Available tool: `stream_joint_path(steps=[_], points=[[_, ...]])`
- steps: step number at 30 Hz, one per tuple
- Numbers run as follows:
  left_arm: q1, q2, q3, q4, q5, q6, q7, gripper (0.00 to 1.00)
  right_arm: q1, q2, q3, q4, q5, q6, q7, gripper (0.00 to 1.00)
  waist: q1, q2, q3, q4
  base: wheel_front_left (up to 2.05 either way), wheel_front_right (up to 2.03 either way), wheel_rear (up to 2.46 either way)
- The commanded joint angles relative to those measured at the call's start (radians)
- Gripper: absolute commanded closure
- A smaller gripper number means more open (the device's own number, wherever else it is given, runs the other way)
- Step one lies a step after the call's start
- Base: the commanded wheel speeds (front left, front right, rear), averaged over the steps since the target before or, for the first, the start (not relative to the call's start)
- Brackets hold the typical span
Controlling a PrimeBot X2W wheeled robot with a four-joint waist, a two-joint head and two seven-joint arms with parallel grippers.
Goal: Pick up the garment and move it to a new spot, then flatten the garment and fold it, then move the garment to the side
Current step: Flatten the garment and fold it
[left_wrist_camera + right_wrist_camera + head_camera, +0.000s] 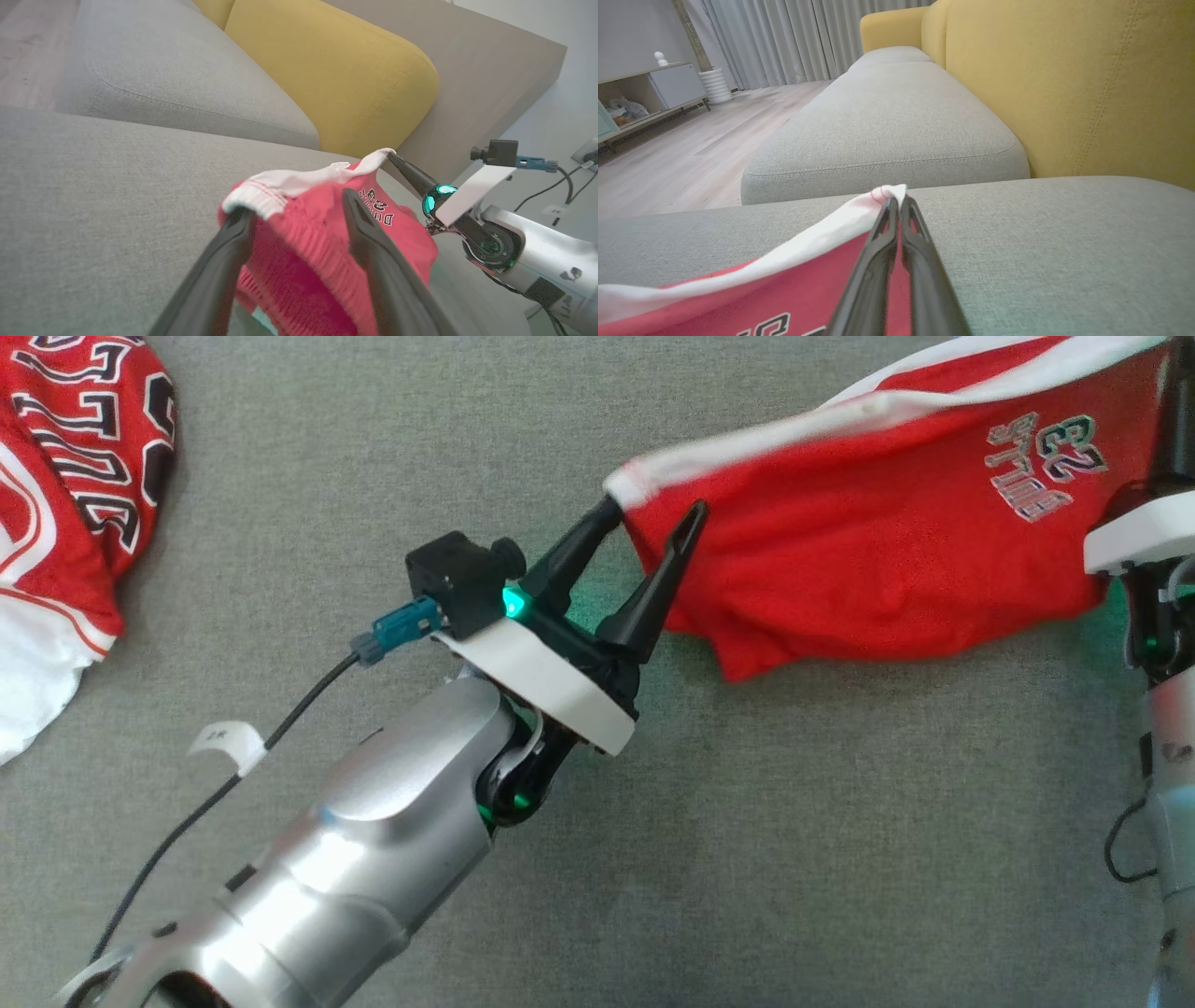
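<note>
Grey sofa cushion (794,821): limp, light garment (887,551) sags from the right gripper (899,205), pinched on its hem; left gripper (653,511) gapes wide; hem corners likely grip best.

Grey fabric sofa seat (280,569) underneath, second grey seat cushion (887,135) butted up against it. Yellow back cushions (1064,84) behind, taupe frame panel (490,79) behind those. Pale wood floor (691,154), grey curtains (794,37), low sideboard (649,93) against a pale wall, white ribbed pot (715,86) beside it. Wall socket (589,151) low down
</note>
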Motion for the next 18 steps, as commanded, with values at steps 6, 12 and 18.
stream_joint_path(steps=[6,12,18], points=[[0.028,-0.026,0.064,0.052,0.03,0.002,-0.002,0.0,0.004,-0.019,0.078,0.01,0.041,-0.001,-0.045,0.0,-0.0002,0.0,-0.012,-0.01,0.0,0.0,0.0],[0.106,-0.01,0.093,0.066,0.009,0.002,-0.002,0.0,0.075,-0.057,0.115,-0.014,0.088,-0.001,-0.048,0.0,-0.0002,0.0,-0.049,-0.013,0.0,0.0,0.0],[0.225,0.025,0.235,0.025,0.218,0.032,-0.002,0.0,0.143,-0.114,0.09,0.016,0.115,-0.001,-0.048,0.0,-0.0002,0.0,-0.093,0.018,0.0,0.0,0.0]])
